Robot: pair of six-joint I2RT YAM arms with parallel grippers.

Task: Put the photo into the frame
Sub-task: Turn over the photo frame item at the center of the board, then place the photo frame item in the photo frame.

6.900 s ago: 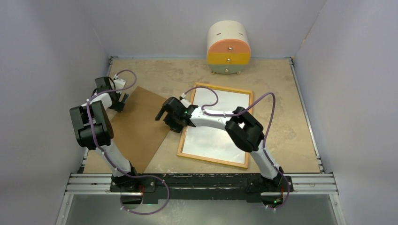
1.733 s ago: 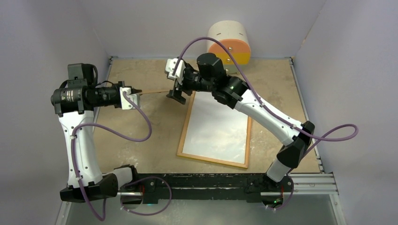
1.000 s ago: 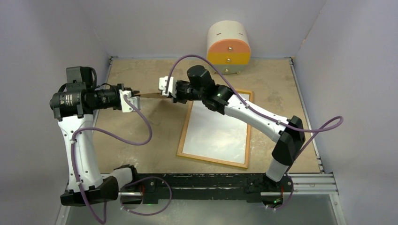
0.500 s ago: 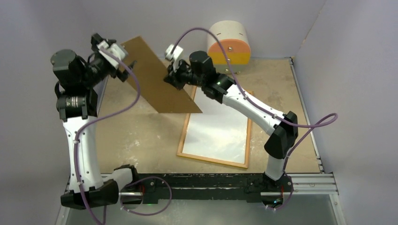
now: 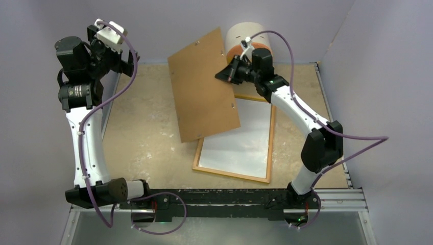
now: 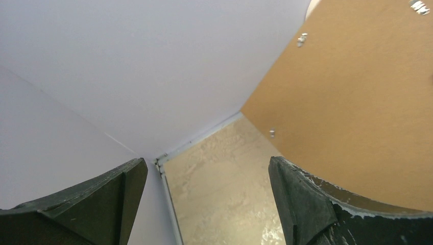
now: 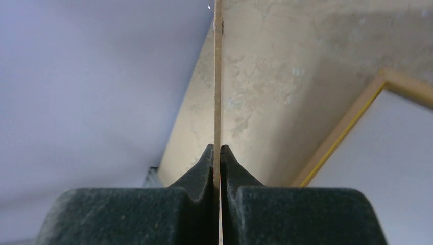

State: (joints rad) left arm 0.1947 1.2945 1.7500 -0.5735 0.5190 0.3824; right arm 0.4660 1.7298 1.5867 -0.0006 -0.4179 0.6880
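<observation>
One table [image 5: 148,148] holds the frame [image 5: 232,174], flat and wood side up right of centre; we cannot tell whether the pale sheet [image 5: 240,145] inside is the photo. Over its far-left corner the board [image 5: 204,84] hangs tilted, its right edge pinched by the right gripper [image 5: 229,76]; the left gripper [image 6: 204,176] gapes empty, apart from it.

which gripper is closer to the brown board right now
Right. The right gripper is clamped on the edge of the brown board; the left gripper hangs open, apart from it, off to its left.
</observation>
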